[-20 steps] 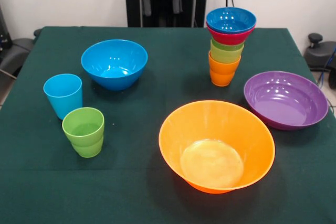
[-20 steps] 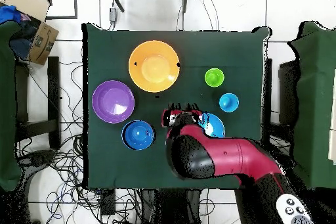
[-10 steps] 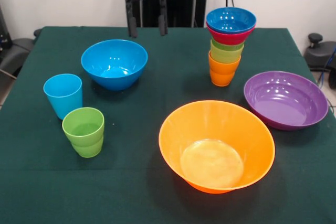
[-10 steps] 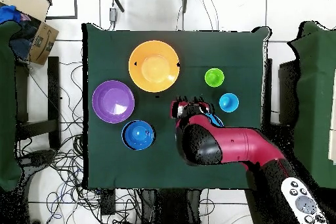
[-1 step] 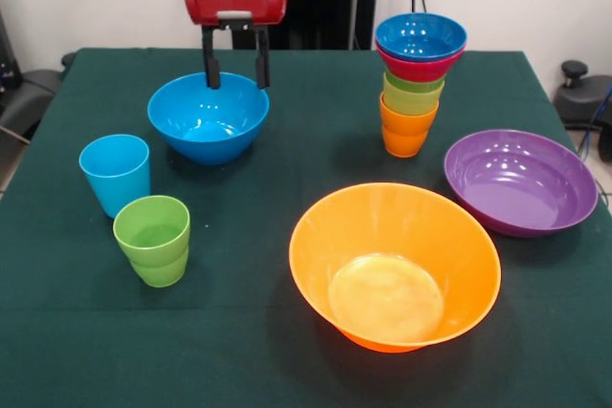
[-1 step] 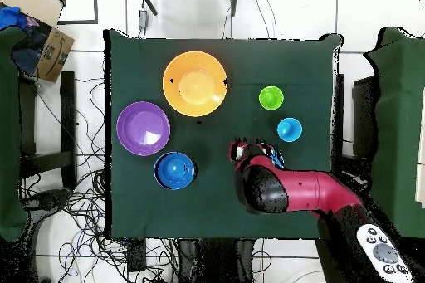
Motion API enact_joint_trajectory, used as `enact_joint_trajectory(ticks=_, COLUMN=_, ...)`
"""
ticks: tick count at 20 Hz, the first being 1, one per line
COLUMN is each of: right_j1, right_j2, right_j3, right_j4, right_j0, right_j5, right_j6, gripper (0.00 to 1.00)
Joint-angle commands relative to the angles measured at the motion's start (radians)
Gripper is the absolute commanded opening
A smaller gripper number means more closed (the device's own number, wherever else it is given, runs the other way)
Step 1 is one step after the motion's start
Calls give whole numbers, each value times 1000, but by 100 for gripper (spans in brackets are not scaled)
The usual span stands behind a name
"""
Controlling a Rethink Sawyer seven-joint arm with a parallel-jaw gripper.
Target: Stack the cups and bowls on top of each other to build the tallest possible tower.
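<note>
Hand (image 5: pixel 234 71) spread wide, above blue bowl's (image 5: pixel 207 118) far rim

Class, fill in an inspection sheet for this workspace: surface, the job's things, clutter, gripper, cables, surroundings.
Surface: green tablecloth, flat.
Job's things: tower of orange cup, green cups, red bowl, blue bowl on top; loose blue bowl, light blue cup, stepped green cup, purple bowl, big orange bowl.
Clutter: nothing seen.
Gripper: gripper open, over the loose blue bowl's far rim.
Cables: tangled wires on the floor.
Surroundings: cardboard box.
</note>
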Motion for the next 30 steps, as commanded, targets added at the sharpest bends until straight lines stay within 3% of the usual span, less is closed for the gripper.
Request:
enact_joint_trajectory(ticks=1, right_j1=120, right_j2=-46, right_j3=-19, right_j4=-89, right_j0=26, right_j5=-20, right_j6=40, gripper=100)
enact_joint_trajectory(ticks=12, right_j1=116, right_j2=27, right_j3=47, right_j4=-79, right_j0=10, right_j5=-90, right_j6=69, gripper=100)
enact_joint_trajectory(ticks=20, right_j1=225, right_j2=-156, right_j3=-48, right_j4=-138, right_j0=150, right_j5=-170, right_j6=64, gripper=100)
enact_joint_trajectory(ticks=25, right_j1=267, right_j2=-199, right_j3=-75, right_j4=-131, right_j0=180, right_j5=-204, right_j6=69, gripper=100)
enact_joint_trajectory(ticks=30, right_j1=306, right_j2=-326, right_j3=-125, right_j4=-116, right_j0=258, right_j5=-211, right_j6=72, gripper=100)
